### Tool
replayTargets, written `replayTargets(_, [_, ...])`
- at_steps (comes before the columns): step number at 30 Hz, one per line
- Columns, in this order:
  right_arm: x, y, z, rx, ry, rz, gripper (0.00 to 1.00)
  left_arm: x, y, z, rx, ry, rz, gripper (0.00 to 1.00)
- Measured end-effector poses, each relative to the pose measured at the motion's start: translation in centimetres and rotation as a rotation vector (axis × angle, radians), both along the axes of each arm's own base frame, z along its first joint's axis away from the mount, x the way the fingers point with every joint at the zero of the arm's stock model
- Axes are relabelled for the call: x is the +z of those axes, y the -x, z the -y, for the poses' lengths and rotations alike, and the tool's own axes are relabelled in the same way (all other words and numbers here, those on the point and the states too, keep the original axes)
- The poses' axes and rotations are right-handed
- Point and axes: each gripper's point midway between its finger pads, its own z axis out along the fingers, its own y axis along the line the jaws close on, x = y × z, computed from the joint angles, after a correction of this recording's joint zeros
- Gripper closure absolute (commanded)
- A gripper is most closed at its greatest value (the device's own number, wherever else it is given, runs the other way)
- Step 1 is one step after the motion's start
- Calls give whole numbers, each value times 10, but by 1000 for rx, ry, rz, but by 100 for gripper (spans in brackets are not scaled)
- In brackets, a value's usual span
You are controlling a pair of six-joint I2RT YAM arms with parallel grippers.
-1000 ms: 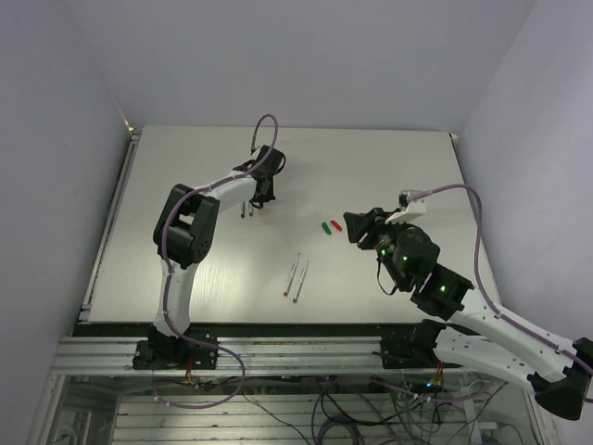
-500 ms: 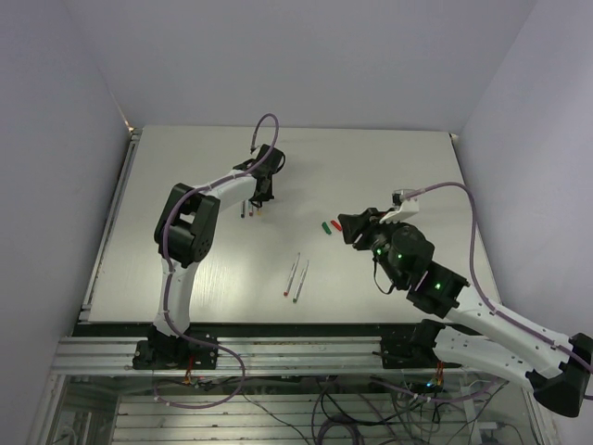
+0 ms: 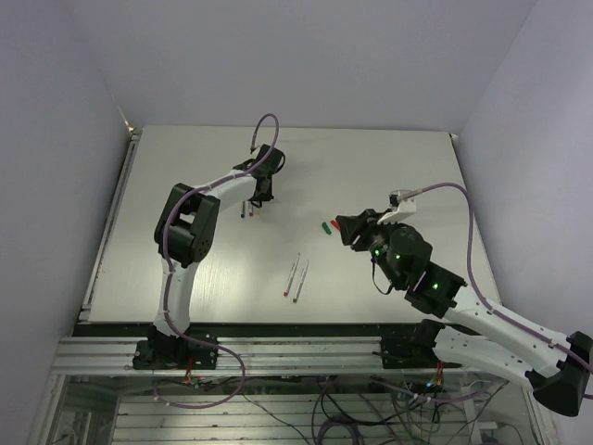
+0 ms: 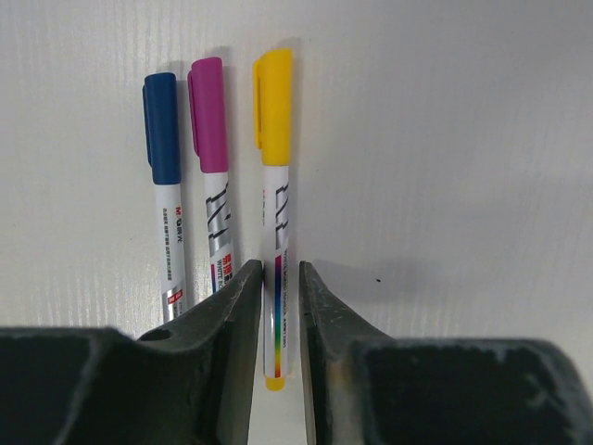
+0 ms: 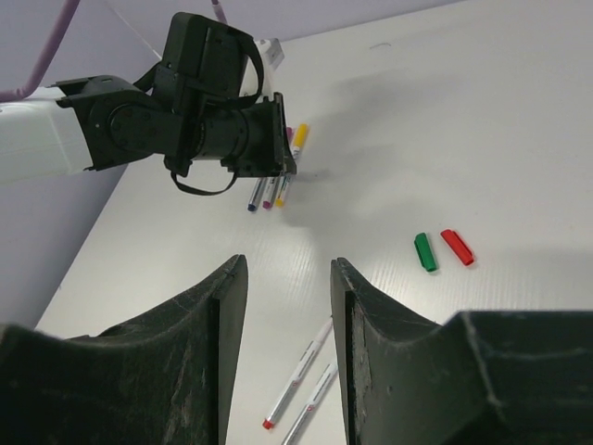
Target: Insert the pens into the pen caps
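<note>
Yellow cap (image 4: pixel 272 102) on one pen (image 4: pixel 276 218)

Three pens lying capped, side by side and roughly parallel, left of the surface's centre. These are the blue-capped pen (image 4: pixel 167 213), magenta-capped pen (image 4: pixel 216 213) and yellow-capped pen (image 4: pixel 276 213). All are showing white printed barrels, with their caps at the same end. Blue and magenta sitting close together, yellow just beside them.

Two pens lying uncapped toward the near edge, about mid-width, nearly parallel and slightly apart. The red-tipped pen (image 3: pixel 292 275) and green-tipped pen (image 3: pixel 301 280) are both pointing their coloured tips at the near edge.

Green cap (image 5: pixel 424 251) and red cap (image 5: pixel 457 247) lying loose right of centre, just beside each other, not touching.
</note>
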Motion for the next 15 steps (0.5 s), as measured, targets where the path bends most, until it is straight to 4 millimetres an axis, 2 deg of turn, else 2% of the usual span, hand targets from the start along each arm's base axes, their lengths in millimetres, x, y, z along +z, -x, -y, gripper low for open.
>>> replayTargets(4, [-1,0,-1,2,-2,1,60,3,0,0,-3,1,4,67])
replayTargets(7, [-1,0,-1,2,-3,3,59,13,-1,1,-5,8,18,67])
replayTargets(12, [-3,-4,1,-21,3,3,56,52,-4,5,-20,49,84,67])
replayTargets(15, [-3,-8,6,-63,4,4,48,82,-2,8,-32,90,136,67])
